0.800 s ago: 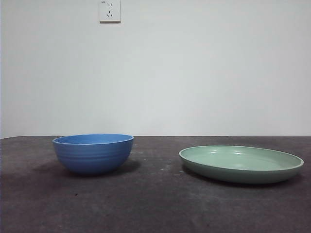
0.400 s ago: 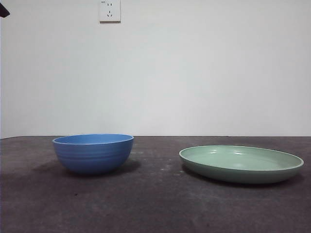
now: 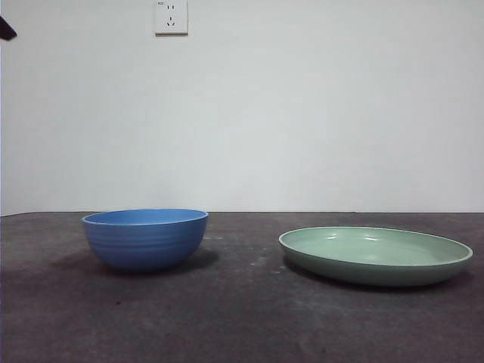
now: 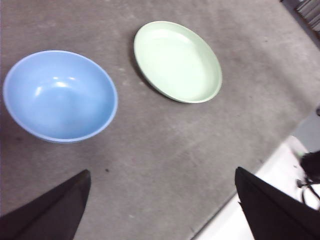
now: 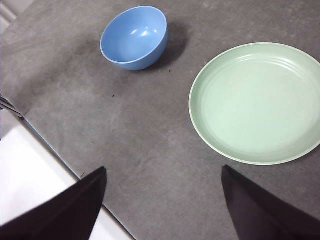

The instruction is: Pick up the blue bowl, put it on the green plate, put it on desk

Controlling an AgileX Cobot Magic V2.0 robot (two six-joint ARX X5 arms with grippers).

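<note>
The blue bowl (image 3: 144,239) stands empty on the desk (image 3: 242,318) at the left. The green plate (image 3: 375,255) lies empty on the desk at the right, apart from the bowl. In the left wrist view the bowl (image 4: 60,95) and the plate (image 4: 177,61) lie ahead of my left gripper (image 4: 160,210), which is open, empty and high above the desk. In the right wrist view my right gripper (image 5: 162,205) is open and empty above the desk, with the plate (image 5: 257,102) and the bowl (image 5: 134,37) ahead. A black tip (image 3: 6,30) shows at the front view's top left corner.
A white wall with a socket (image 3: 171,17) stands behind the desk. The desk's edge and a white floor strip show in the left wrist view (image 4: 260,200) and in the right wrist view (image 5: 30,170).
A black arm tip has come into the front view's top left corner and has moved a little lower. The bowl and plate have not moved.
</note>
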